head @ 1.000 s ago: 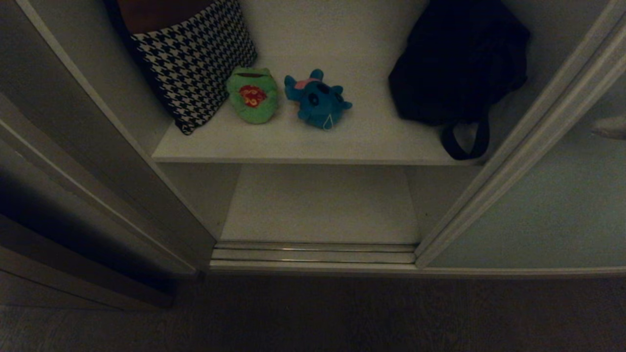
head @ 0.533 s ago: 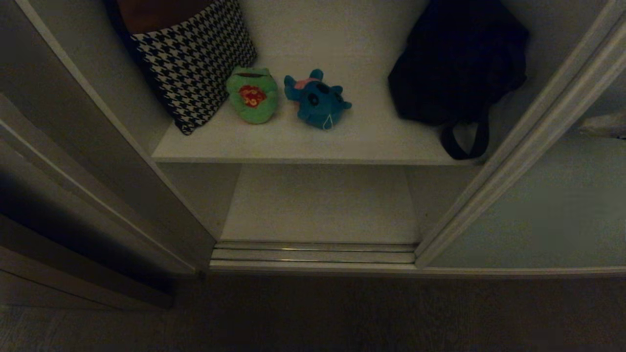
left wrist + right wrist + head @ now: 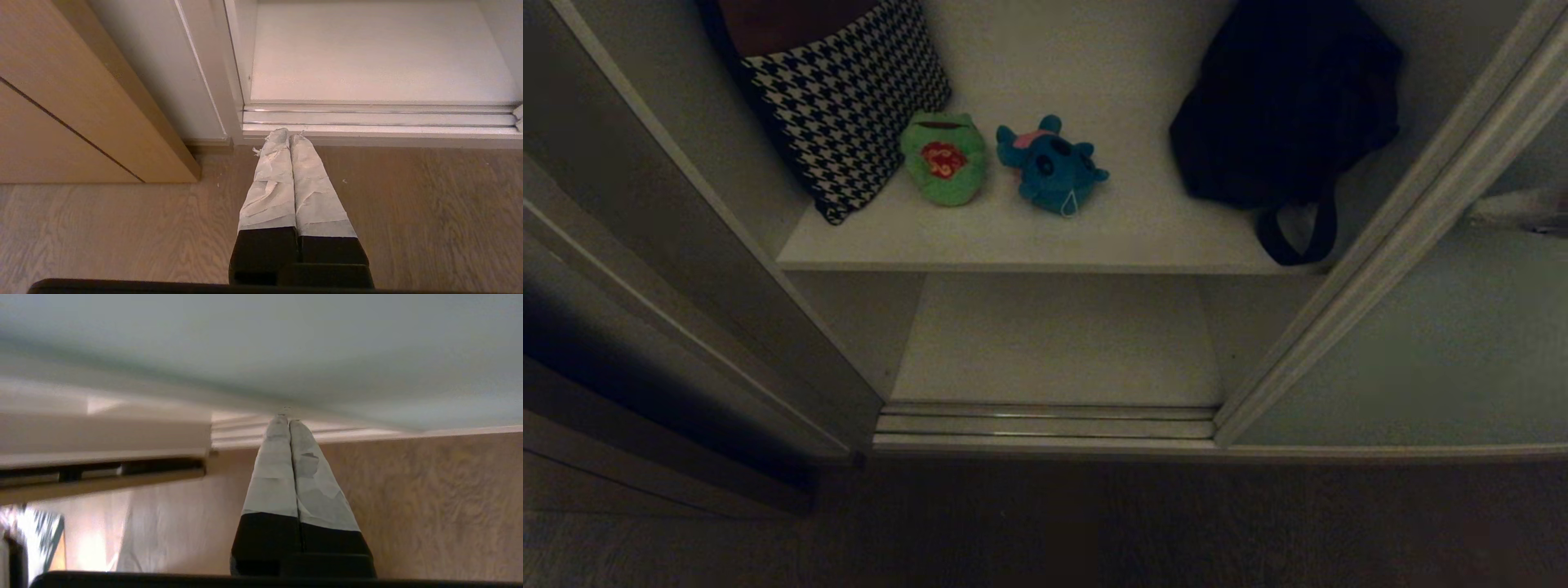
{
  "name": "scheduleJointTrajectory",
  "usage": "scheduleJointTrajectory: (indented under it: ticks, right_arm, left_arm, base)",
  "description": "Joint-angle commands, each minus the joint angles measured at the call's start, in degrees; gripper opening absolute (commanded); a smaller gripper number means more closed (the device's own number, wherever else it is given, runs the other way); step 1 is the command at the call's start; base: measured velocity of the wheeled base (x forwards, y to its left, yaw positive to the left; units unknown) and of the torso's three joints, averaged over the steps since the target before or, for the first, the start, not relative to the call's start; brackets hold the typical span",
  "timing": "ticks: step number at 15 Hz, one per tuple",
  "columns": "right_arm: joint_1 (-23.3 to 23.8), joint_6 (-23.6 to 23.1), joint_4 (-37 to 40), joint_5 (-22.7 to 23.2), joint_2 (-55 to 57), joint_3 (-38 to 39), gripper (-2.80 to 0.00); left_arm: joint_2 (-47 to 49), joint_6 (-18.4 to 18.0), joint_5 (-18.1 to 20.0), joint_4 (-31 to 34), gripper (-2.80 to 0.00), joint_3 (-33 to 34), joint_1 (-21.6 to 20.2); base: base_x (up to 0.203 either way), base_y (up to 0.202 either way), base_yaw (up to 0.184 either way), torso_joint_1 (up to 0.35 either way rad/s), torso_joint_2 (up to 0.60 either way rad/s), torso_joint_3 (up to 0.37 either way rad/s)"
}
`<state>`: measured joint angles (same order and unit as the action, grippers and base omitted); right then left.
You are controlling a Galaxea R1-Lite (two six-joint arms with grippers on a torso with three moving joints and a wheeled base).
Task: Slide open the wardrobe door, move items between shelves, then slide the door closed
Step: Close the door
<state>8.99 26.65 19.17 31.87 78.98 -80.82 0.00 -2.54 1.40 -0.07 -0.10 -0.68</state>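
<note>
The tall pale grey-green sliding wardrobe door with its slim cream-silver frame stands at the right of the opening, leaving the interior exposed; the right gripper has its tape-wrapped fingers pressed together and empty, the tips close before that door panel, contact not determinable; in the head view only a pale sliver of this arm shows at the right edge. The palm-sized green plush frog with a red patch and the blue plush toy with a pink back lie side by side on the upper white shelf board, well apart from both grippers; the white bottom board lies below. A black-and-white houndstooth cushion leans beside the frog; a black strapped bag is cut off at the top, detail lost in shadow. The left gripper hangs over the wooden floor near the silver door track, fingers closed, empty.
</note>
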Motion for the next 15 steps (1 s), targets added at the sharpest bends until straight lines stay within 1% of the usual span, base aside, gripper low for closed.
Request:
scheduleJointTrajectory:
  ticks: [1, 5, 9, 13, 14, 15]
  right_arm:
    - [-1.9, 0.1, 0.2, -0.4, -0.6, 0.0, -2.8]
    - [-6.0, 0.0, -0.3, -5.3, 0.4, 0.0, -2.8]
    - [-10.9, -2.3, -0.4, -6.0, 0.0, -0.2, -2.8]
    - [-13.3, -6.1, 0.0, -5.8, -7.9, 1.0, -2.8]
    - [-13.7, -8.5, -0.2, -5.6, -10.3, 2.2, -2.8]
    - [-13.9, -12.3, -0.3, -5.6, -12.7, 3.7, -2.8]
  left_arm:
    - [0.1, 0.0, 0.0, -0.1, -2.8, 0.0, 0.0]
    - [0.1, 0.0, 0.0, -0.1, -2.8, 0.0, 0.0]
    - [0.1, 0.0, 0.0, 0.0, -2.8, 0.0, 0.0]
    - [0.1, 0.0, 0.0, 0.0, -2.8, 0.0, 0.0]
    - [0.1, 0.0, 0.0, 0.0, -2.8, 0.0, 0.0]
    - [0.1, 0.0, 0.0, -0.1, -2.8, 0.0, 0.0]
  base:
    - [0.0, 0.0, 0.0, 0.0, 0.0, 0.0]
    - [0.0, 0.0, 0.0, 0.0, 0.0, 0.0]
    - [0.0, 0.0, 0.0, 0.0, 0.0, 0.0]
    - [0.0, 0.0, 0.0, 0.0, 0.0, 0.0]
    - [0.0, 0.0, 0.0, 0.0, 0.0, 0.0]
    - [0.0, 0.0, 0.0, 0.0, 0.0, 0.0]
